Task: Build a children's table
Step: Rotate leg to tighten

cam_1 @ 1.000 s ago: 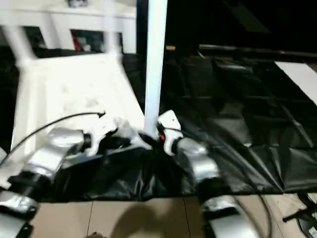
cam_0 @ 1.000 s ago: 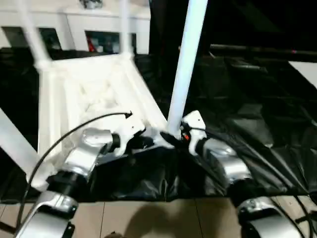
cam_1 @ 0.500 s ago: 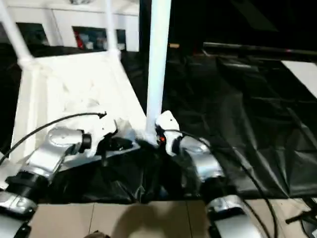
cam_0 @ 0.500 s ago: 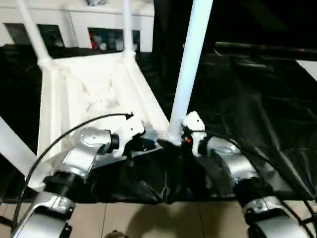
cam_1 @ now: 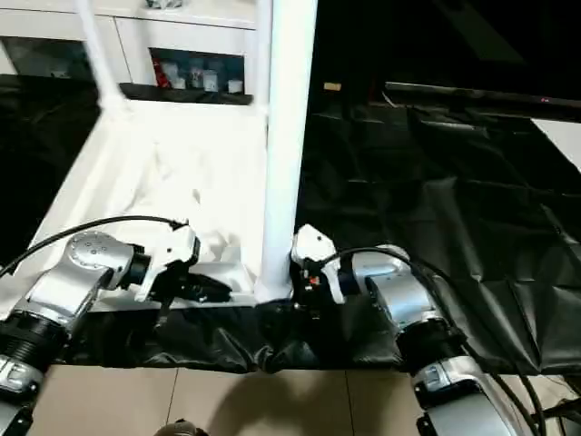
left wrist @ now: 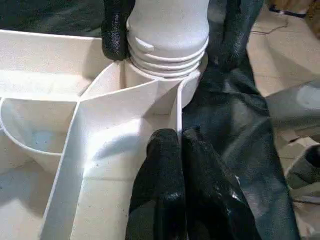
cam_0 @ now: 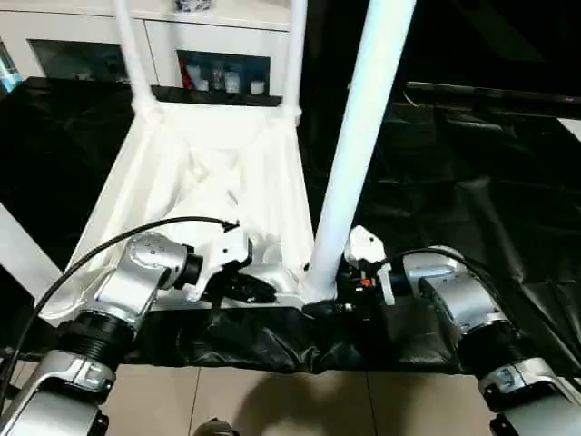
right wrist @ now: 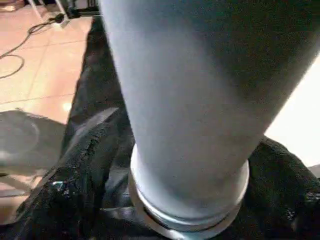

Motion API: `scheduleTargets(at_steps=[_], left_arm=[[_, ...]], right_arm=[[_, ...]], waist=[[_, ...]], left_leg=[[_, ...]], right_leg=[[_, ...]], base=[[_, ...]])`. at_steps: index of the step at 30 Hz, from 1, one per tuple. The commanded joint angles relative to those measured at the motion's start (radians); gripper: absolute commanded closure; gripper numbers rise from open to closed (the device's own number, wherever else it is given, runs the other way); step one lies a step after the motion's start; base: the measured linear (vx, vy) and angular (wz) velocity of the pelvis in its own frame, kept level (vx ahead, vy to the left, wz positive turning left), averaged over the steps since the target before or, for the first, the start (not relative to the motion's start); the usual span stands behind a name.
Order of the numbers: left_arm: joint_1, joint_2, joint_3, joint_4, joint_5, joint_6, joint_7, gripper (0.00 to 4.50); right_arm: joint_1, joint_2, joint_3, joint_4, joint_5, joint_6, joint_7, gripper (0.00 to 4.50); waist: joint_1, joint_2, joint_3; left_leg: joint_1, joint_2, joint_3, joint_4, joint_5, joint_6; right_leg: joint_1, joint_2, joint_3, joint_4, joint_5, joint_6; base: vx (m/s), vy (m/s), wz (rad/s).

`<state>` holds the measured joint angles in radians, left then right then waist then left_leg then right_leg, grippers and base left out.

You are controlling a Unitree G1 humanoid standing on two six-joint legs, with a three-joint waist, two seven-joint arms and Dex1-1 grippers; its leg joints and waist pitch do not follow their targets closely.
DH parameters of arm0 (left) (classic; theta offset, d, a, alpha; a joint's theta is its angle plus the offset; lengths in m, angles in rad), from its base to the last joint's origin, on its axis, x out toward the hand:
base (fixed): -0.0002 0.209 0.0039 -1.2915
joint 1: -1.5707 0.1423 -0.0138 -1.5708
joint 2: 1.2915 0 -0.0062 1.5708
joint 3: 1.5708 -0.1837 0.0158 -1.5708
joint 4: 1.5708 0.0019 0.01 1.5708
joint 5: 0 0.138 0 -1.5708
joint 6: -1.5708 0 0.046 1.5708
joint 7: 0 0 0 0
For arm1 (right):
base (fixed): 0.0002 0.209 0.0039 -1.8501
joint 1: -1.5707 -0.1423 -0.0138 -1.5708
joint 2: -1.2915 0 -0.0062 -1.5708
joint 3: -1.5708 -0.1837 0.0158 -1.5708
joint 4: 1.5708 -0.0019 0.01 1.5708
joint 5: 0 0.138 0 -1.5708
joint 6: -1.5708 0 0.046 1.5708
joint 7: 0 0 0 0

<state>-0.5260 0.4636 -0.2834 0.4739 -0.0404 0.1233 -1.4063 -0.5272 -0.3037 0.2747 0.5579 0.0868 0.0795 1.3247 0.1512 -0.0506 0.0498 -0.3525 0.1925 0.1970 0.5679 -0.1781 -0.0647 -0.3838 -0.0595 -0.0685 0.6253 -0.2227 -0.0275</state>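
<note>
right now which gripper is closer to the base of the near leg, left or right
Right. The right gripper has a finger on each side of the near leg at its threaded base. The left gripper, shut, sits just short of it, against the table top's corner rib.

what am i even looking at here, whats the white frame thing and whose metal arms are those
Those silver arms belong to a humanoid robot; two pictures come from cameras on its head, looking down, and two from its wrists. The white plastic rimmed tabletop lies upside down on black plastic sheeting. Long white tubular legs stand up from its corners. The nearest leg sits in a corner socket, with threads showing. The right claw has a black finger on each side of that leg's base. The left claw is shut, against the tabletop's rim. A white glass-door cabinet stands behind.
</note>
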Motion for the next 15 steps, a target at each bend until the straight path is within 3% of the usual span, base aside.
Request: scheduleTargets(at_steps=[1,7,11,12,15], left_arm=[[-0.008,-0.016,-0.025,-0.027,-0.006,-0.004,-0.011,4.50],[-0.016,-0.033,-0.014,-0.005,0.013,-0.026,0.051,4.50],[-0.041,-0.077,0.020,0.047,0.045,0.004,0.215,4.50],[-0.050,-0.103,0.036,0.057,0.053,0.025,0.289,4.50],[-0.061,-0.142,0.047,0.065,0.077,0.058,0.392,4.50]], right_arm=[[0.018,0.013,0.044,-0.028,0.012,0.010,0.047,1.11],[0.022,0.039,0.036,-0.011,-0.004,-0.003,-0.013,1.47],[0.027,0.080,0.028,0.027,-0.050,-0.041,-0.150,1.67],[0.023,0.119,0.016,0.062,-0.079,-0.047,-0.270,1.73],[0.007,0.191,-0.019,0.122,-0.099,-0.027,-0.454,1.78]], waist=[[-0.002,0.013,-0.058],[-0.002,0.012,-0.056],[-0.006,0.006,-0.047],[-0.008,0.001,-0.046],[-0.021,0.000,-0.043]], left_leg=[[0.013,0.056,-0.023,-0.056,-0.163,0.027],[0.012,0.056,-0.024,-0.058,-0.167,0.021],[0.019,0.053,-0.026,-0.063,-0.233,-0.005],[0.019,0.053,-0.029,-0.065,-0.252,-0.010],[0.018,0.052,-0.036,-0.071,-0.284,-0.031]], right_leg=[[0.041,-0.097,0.058,-0.069,-0.060,-0.216],[0.040,-0.096,0.057,-0.070,-0.072,-0.214],[0.032,-0.102,0.061,-0.087,-0.227,-0.187],[0.033,-0.106,0.062,-0.093,-0.292,-0.169],[0.031,-0.107,0.061,-0.103,-0.400,-0.132]], base=[[0.000,0.000,0.00],[0.000,0.000,0.00],[0.000,0.000,0.00],[0.000,0.000,0.00],[0.000,0.000,0.00]])
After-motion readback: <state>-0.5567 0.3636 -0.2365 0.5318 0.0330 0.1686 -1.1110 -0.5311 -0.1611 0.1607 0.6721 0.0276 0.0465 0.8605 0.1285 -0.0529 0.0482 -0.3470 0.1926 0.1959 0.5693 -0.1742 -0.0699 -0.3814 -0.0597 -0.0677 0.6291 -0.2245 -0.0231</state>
